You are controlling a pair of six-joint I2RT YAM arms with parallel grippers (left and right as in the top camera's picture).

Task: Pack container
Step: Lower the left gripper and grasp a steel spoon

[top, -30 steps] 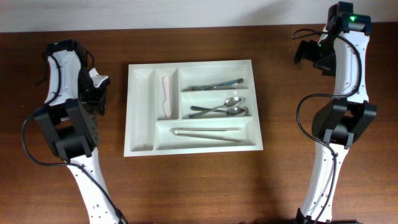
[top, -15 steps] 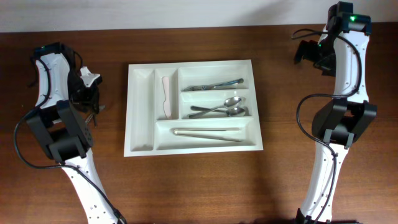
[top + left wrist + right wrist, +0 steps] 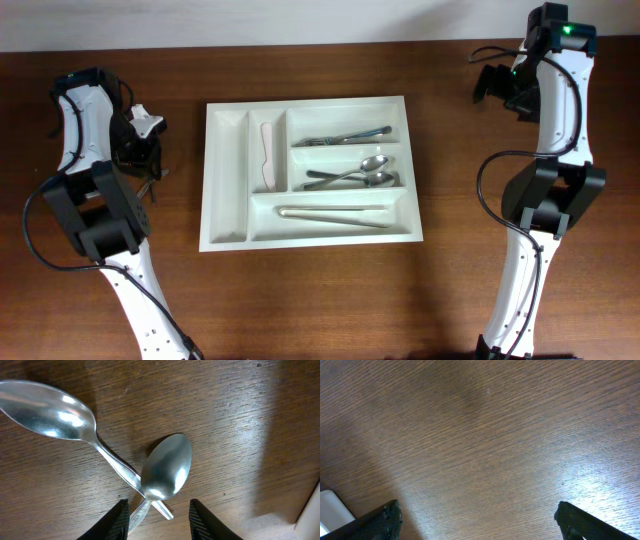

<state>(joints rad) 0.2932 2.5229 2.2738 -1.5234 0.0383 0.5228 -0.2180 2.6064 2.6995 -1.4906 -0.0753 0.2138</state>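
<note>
Left tool [image 3: 159,512] farther from container [image 3: 228,180]

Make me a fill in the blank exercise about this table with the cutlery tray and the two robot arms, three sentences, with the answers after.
1. Two crossed ____ lie on the wooden table between the fingers of the left hand.
2. In the white cutlery tray, the narrow compartment left of the white knife is ____.
3. The right hand hangs over the table with its fingers wide ____.
Missing words: spoons; empty; open.
</note>
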